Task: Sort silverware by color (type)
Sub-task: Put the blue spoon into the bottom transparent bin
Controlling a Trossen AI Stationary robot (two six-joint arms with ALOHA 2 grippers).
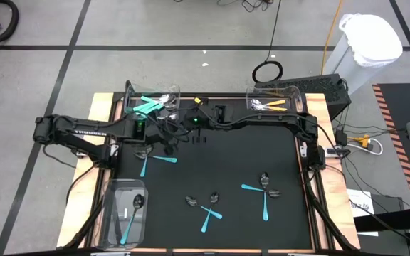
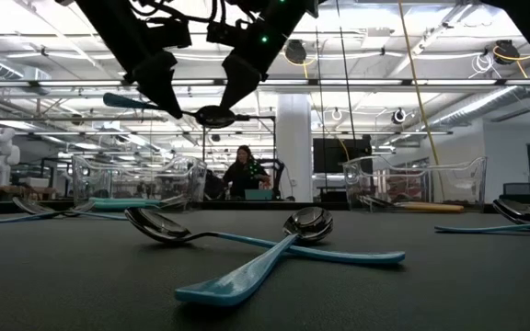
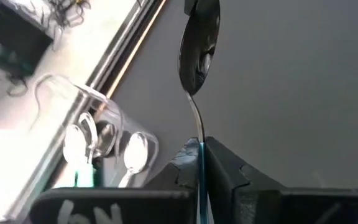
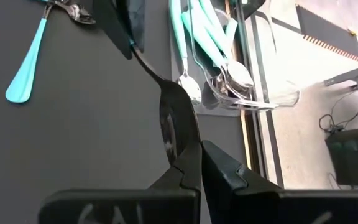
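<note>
Both grippers hold one teal-handled spoon point(image 2: 178, 109) in the air over the black mat's far left part. My left gripper point(image 2: 161, 92) is shut on its teal handle, and my right gripper point(image 2: 233, 97) is shut on its shiny bowl. From above, the two meet at left gripper point(image 1: 156, 137) and right gripper point(image 1: 175, 135). More teal silverware lies on the mat: a crossed pair point(image 1: 148, 158) just near the grippers, a group point(image 1: 206, 208) at the near middle, and another point(image 1: 263, 192) to the right. My left gripper pinches the spoon's teal handle point(image 3: 201, 155) between its two fingers, close to where the metal neck begins. The fingers slant down from the table's left. The free handle end point(image 2: 118, 99) sticks out to the left, and the spoon is clear of the mat. My right gripper pinches the spoon's bowl point(image 4: 171, 121) between its two fingers, slanting down from the table's right. The neck point(image 4: 145, 65) runs on from the bowl toward the left gripper. The spoon hangs about level between the two grippers, clear of the mat.
A clear bin point(image 1: 151, 103) with teal pieces stands at the far left edge. A second bin point(image 1: 272, 104) with orange-handled pieces stands at the far right. A third bin point(image 1: 123, 210) with a teal spoon sits at the near left. A person point(image 2: 244, 170) sits in the room behind.
</note>
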